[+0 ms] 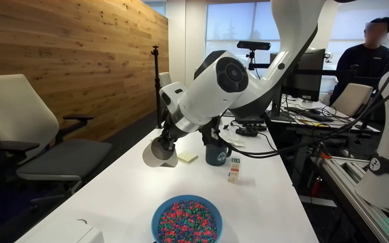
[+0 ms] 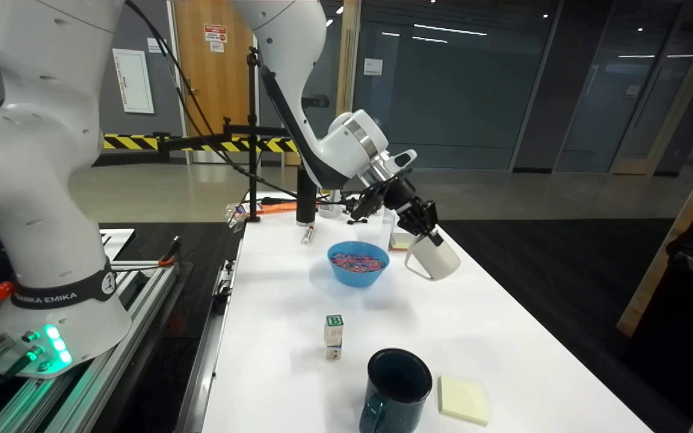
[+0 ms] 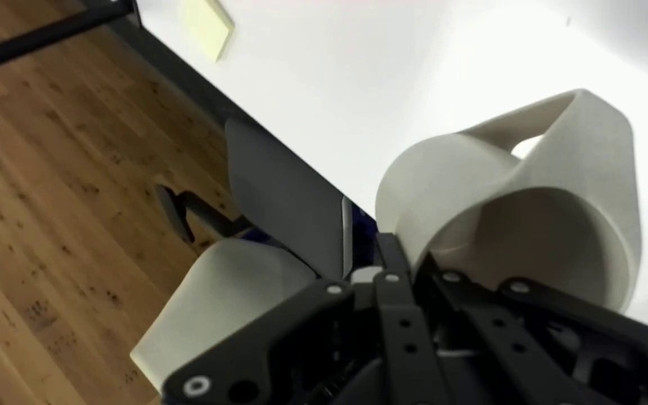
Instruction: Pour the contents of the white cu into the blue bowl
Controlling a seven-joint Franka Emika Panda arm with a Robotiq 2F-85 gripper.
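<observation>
The white cup point(image 1: 150, 156) is held tilted at the table's side edge, and it also shows in an exterior view point(image 2: 440, 260) with its handle towards the bowl. My gripper point(image 3: 414, 260) is shut on the cup's wall at the rim, one finger inside and one outside. In the wrist view the cup point(image 3: 442, 180) has its mouth facing the camera, and the inside that shows looks bare; my fingers hide part of it. The blue bowl point(image 1: 187, 198) stands upright on the table, apart from the cup, holding many small red, green and blue bits; it also shows in an exterior view point(image 2: 355, 278).
A dark teal mug point(image 1: 215, 156), a small stack of letter blocks point(image 2: 334, 334) and a yellow note pad point(image 2: 464, 400) stand on the white table point(image 2: 286, 373). A white box point(image 1: 68, 233) is near the bowl. An office chair point(image 1: 64, 153) stands beside the table.
</observation>
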